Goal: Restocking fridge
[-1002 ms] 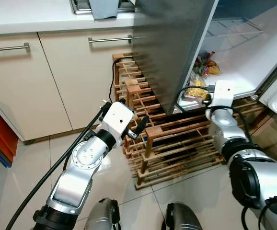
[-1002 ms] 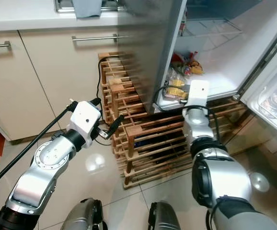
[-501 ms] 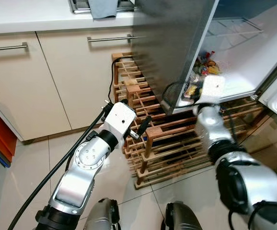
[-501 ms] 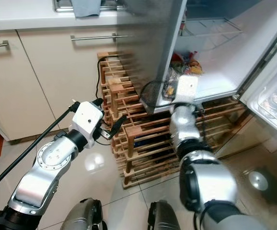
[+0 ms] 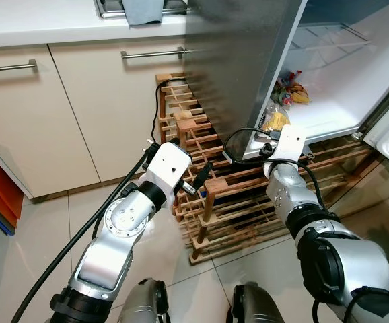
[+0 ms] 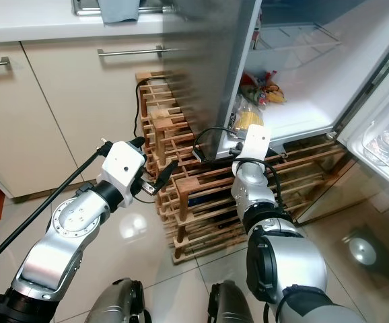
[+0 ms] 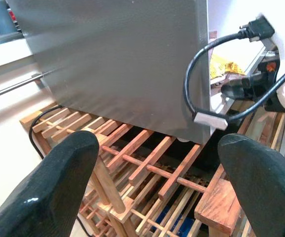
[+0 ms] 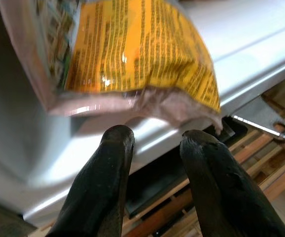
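The fridge stands open, and its white bottom shelf holds a yellow snack bag at the front edge and colourful packets further in. My right gripper is just below and in front of the shelf's lip. Its fingers are a little apart with nothing between them, and the yellow bag lies just beyond their tips. My left gripper hangs open and holds nothing, in front of the wooden rack by the fridge's steel side.
The slatted wooden rack sits on the tiled floor under the fridge. Cream cabinets with bar handles run along the left. The fridge door shelf at the right holds a bottle. Black cables loop around both wrists.
My right arm has moved left and drawn back down from the shelf. The yellow bag stays at the shelf's front edge. The left arm has barely moved.
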